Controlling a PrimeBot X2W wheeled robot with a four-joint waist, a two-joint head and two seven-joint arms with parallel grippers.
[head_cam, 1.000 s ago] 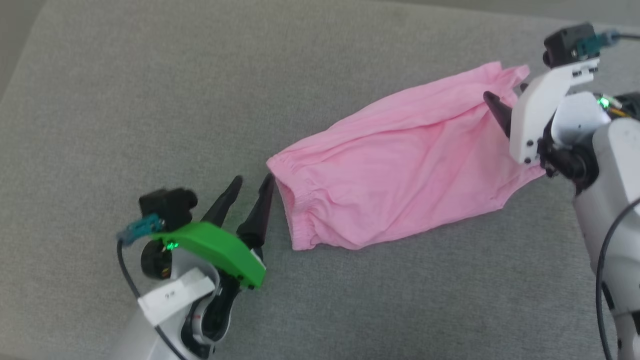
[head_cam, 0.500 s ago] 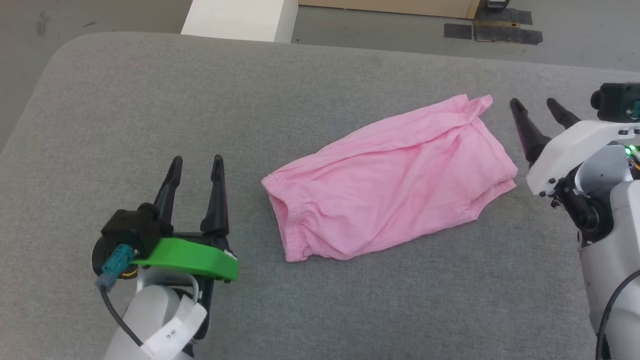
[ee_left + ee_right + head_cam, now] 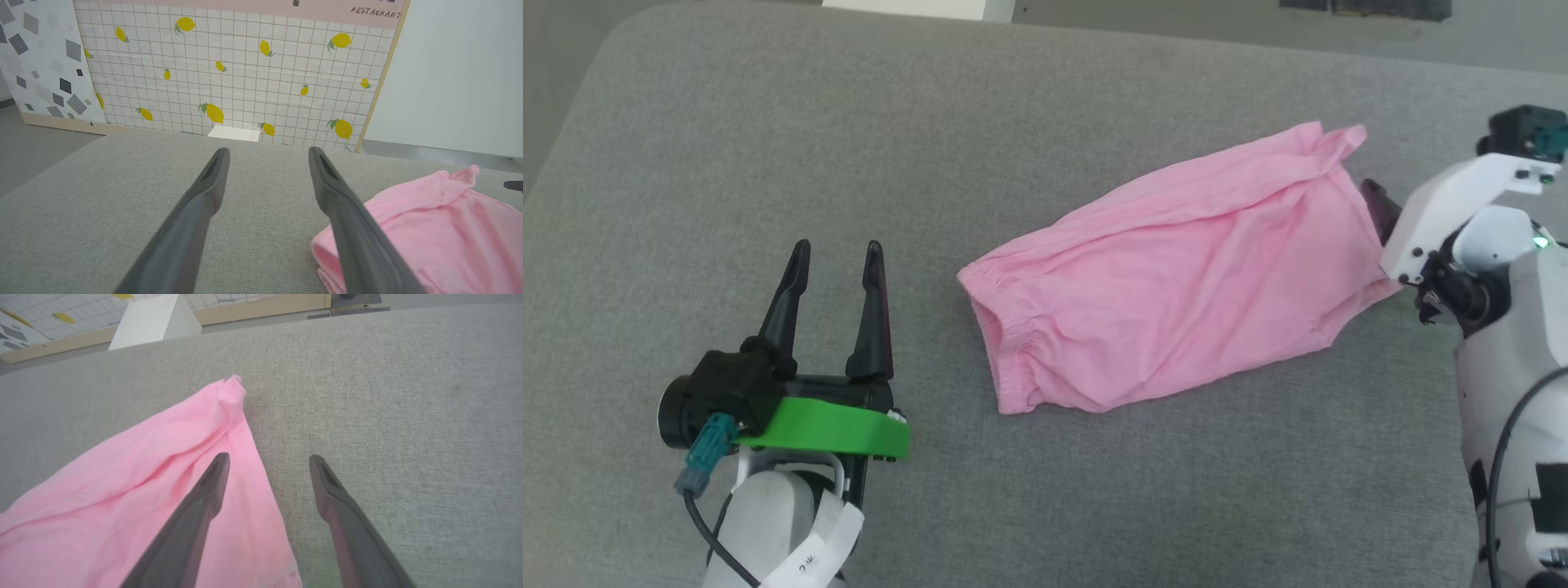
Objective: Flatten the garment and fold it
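One garment [image 3: 1176, 269] corner behind right claw [image 3: 1382, 206]

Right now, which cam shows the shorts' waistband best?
Head view: the gathered waistband shows whole, at the left end of the garment. Left wrist view catches one corner of it, low right. Right wrist view has the opposite, leg-opening end.

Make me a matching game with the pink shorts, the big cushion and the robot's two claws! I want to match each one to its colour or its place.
Things:
1. shorts
2. cushion
3. left gripper
4. right gripper

Colour or place:
A. grey
B. over bare fabric, beside the waistband
C. pink
D. open across the edge at the leg end

Pairs: 1-C, 2-A, 3-B, 4-D
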